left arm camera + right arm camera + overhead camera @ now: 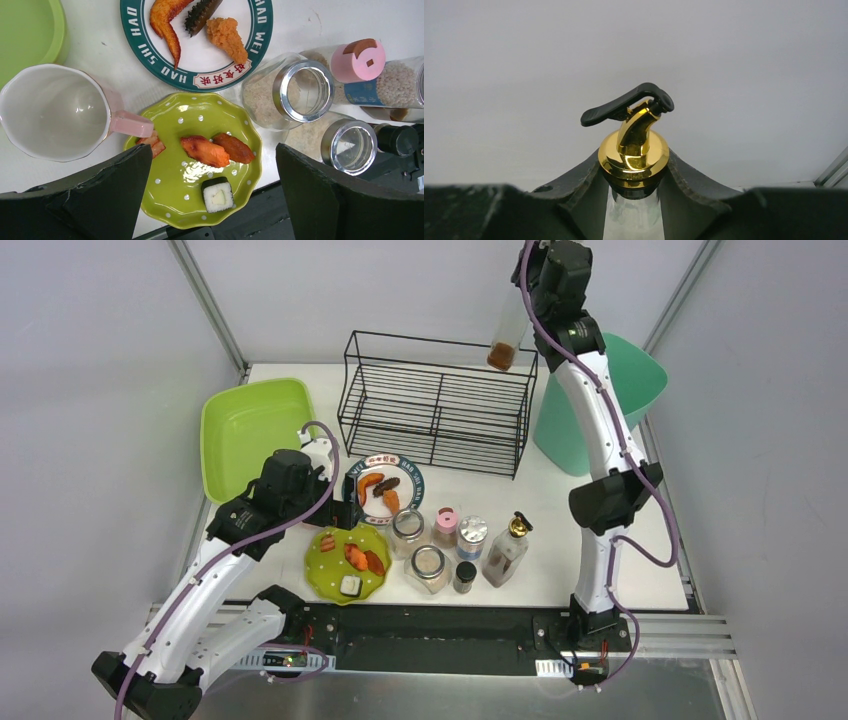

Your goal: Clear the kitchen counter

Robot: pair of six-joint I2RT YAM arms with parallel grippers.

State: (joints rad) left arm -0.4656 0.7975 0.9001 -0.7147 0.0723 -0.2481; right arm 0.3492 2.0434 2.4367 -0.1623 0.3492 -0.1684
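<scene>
Glass bottle, brown contents, in right gripper; left gripper wide over sushi dish

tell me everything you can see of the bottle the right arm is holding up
The bottle is tall, slim and clear, glass by its look, with a brown fill only at its lower end. Its top carries a shiny gold pourer with a black flip lever. The right end effector is shut on its neck just below the gold collar, holding it in the air, slightly tilted, over the back right corner of the black wire rack. Nothing else appears to touch it.
</scene>
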